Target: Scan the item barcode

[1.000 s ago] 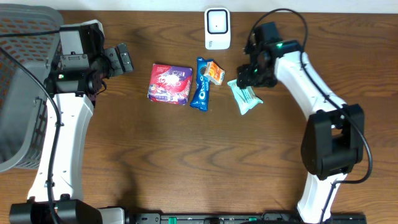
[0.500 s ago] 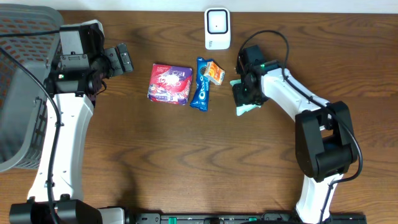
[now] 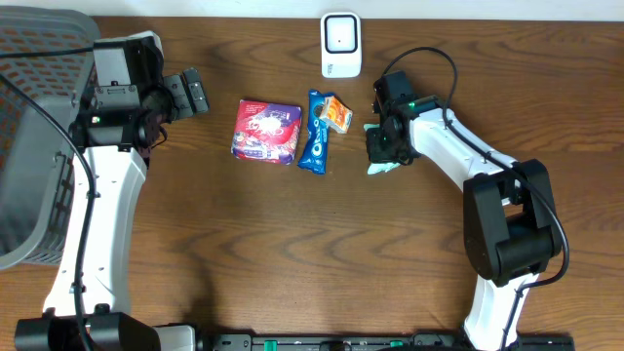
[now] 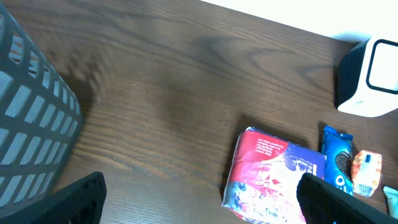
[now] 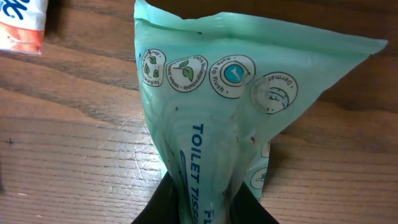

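Note:
The item in hand is a mint-green toilet tissue pack [image 5: 217, 118]; its lower end is pinched between the dark fingers [image 5: 163, 206] of my right gripper [image 5: 205, 208], which is shut on it. In the overhead view the right gripper [image 3: 383, 144] covers most of the green pack [image 3: 377, 169], right of the table's middle. The white barcode scanner [image 3: 341, 44] stands at the far edge, a little to the left of that gripper. At the left, my left gripper [image 3: 190, 93] is held wide open and empty, above bare wood left of a red pack [image 4: 273, 180].
A red pack [image 3: 266, 132], a blue Oreo packet [image 3: 315, 144] and a small orange packet [image 3: 337, 113] lie in a row between the arms. A grey mesh basket [image 3: 29, 146] fills the left edge. The scanner [image 4: 370, 78] shows in the left wrist view.
My right gripper came down and left onto the green pack and closed on it. The pack's held end has bunched up. The left arm has not moved.

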`<state>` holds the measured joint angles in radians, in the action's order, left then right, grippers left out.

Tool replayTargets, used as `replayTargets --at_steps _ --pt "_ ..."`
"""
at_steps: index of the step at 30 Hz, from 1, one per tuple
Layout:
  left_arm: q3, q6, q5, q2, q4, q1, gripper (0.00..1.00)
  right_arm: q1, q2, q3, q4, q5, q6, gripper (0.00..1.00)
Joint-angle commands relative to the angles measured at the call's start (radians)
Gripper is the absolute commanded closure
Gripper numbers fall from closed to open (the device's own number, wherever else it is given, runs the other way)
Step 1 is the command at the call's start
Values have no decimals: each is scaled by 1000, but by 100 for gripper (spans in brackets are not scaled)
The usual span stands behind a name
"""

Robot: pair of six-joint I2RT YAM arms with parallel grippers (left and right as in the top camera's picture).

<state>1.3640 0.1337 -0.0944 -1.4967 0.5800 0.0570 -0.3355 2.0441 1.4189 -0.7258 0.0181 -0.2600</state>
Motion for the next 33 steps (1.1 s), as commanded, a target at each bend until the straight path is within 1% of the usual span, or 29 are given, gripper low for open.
replayTargets --at_steps 1,18,25,29,33 --pt "-3 -3 10 -7 3 2 2 -5 7 1 5 -19 -32 99" --pt "-3 -3 10 -7 3 2 2 -2 7 111 -2 -10 -28 99" --pt "-3 -3 10 -7 3 2 2 2 7 203 2 -10 83 99" --pt "-3 -3 10 -7 3 2 2 11 7 255 57 -13 124 99" --pt "-2 -3 10 -7 3 2 2 15 7 280 187 -12 127 99"
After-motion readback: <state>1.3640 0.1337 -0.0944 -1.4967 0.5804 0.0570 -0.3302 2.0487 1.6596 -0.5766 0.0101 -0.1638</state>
